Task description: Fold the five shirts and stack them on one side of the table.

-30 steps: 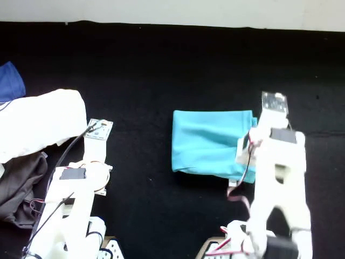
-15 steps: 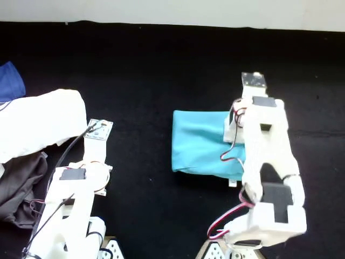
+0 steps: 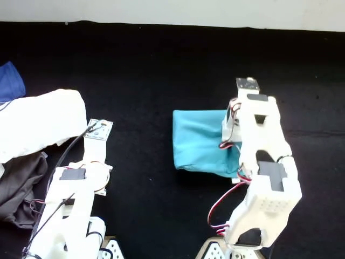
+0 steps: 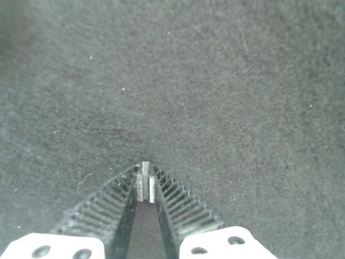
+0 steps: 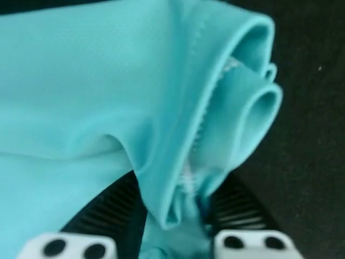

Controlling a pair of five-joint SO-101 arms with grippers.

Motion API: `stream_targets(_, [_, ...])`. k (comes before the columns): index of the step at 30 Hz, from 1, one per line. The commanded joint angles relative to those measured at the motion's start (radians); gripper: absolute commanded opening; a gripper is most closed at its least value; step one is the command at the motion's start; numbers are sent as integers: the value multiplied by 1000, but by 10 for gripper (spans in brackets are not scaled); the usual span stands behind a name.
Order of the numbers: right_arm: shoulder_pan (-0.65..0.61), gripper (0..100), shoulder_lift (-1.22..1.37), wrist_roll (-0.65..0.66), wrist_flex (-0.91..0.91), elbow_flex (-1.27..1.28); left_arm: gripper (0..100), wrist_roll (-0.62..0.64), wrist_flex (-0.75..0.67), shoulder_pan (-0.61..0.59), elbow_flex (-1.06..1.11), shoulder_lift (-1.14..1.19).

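A teal shirt lies folded on the black table near the middle. My right arm stands over its right edge. My right gripper is closing on a bunched fold of the teal shirt, whose rolled hems curl up beside the pinch. My left arm rests at the near left. Its gripper is shut with nothing in it, just above bare black cloth.
A white shirt lies heaped at the left, with a blue one behind it and a dark one in front. Bare black table stretches behind the teal shirt and to its right.
My right arm has come down onto the teal shirt's right edge, its gripper closing on the cloth. The left arm has not moved.
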Motion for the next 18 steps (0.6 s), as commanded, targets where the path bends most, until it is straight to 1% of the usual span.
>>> stream_targets(1, [36,5,35,61,-18,-79,21,-3,-21,-10,2,-1])
stream_targets(6, [220,5,41,155,-18,-288,21,-3,-21,-8,2,-1])
stream_targets(9, [321,5,65,249,-35,-444,21,-3,-21,-8,2,-1])
stream_targets(12, [384,5,147,354,-91,-598,21,-3,-21,-8,2,-1])
stream_targets(14, [410,5,232,397,-133,-696,21,-3,-21,-8,2,-1])
stream_targets(18, [446,5,430,411,-179,-901,21,-3,-21,-8,2,-1])
